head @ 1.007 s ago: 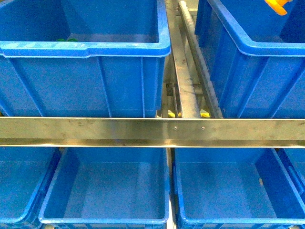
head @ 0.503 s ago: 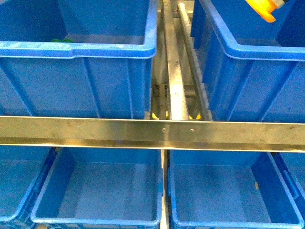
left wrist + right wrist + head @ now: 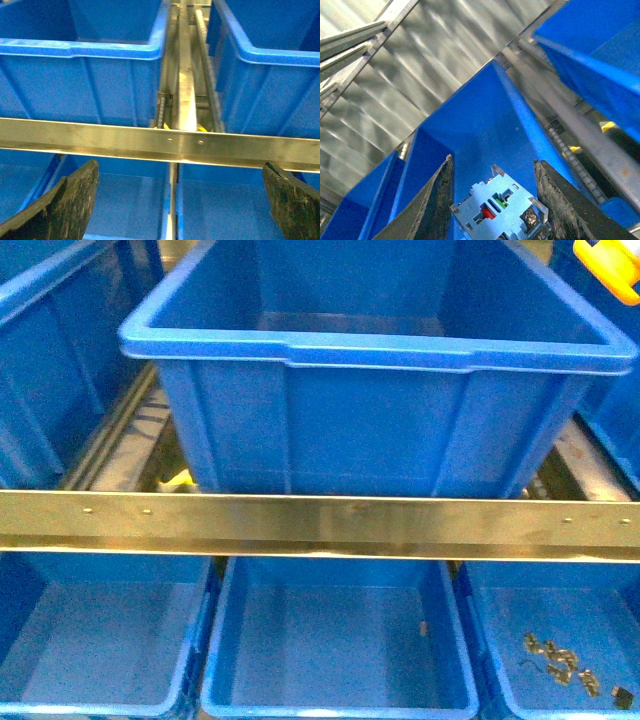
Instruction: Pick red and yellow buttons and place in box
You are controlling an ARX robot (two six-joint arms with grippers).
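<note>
The right hand point(image 3: 492, 200) grips a pale blue switch block point(image 3: 497, 207) with red and green marks above a blue bin point(image 3: 485, 130), the left hand point(image 3: 180, 200) gapes empty over the steel rail point(image 3: 150, 140), and no buttons show anywhere.

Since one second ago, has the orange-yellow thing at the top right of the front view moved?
Cannot tell. The whole front view swung sideways, bins and steel rail alike; the orange-yellow thing stays in that corner.
</note>
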